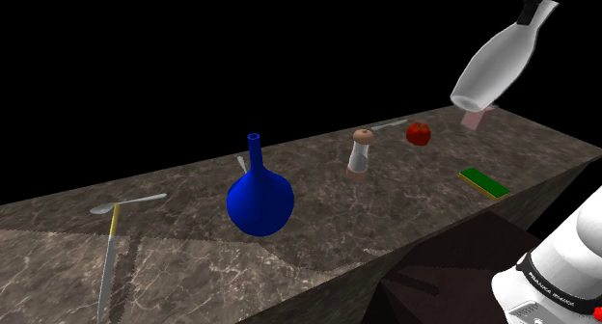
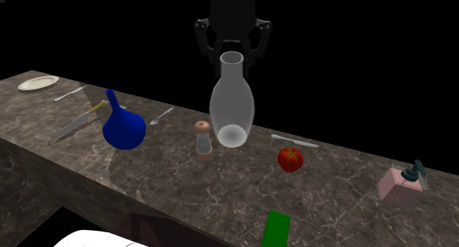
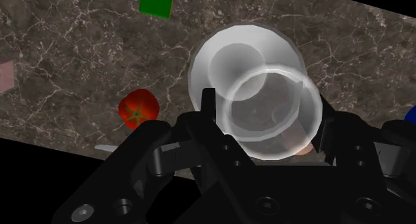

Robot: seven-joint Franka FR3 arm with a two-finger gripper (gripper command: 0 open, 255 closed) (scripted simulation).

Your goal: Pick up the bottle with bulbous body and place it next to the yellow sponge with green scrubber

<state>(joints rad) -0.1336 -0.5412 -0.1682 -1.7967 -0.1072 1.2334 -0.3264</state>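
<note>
Above the veined counter (image 2: 184, 181), see-through bottle (image 2: 232, 106), narrow-necked, wide-bellied, tilted; black gripper (image 2: 232, 54) clamped around its neck

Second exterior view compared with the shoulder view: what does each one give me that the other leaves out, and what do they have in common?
Second exterior view's own: a white plate at the counter's far end, and the black gripper clasping the clear bottle at its neck. Shoulder view's own: the sponge's yellow edge, and the arm's white lower link. Shared: the clear bottle held above the marble counter, the blue flask, shaker, tomato and knife.
</note>
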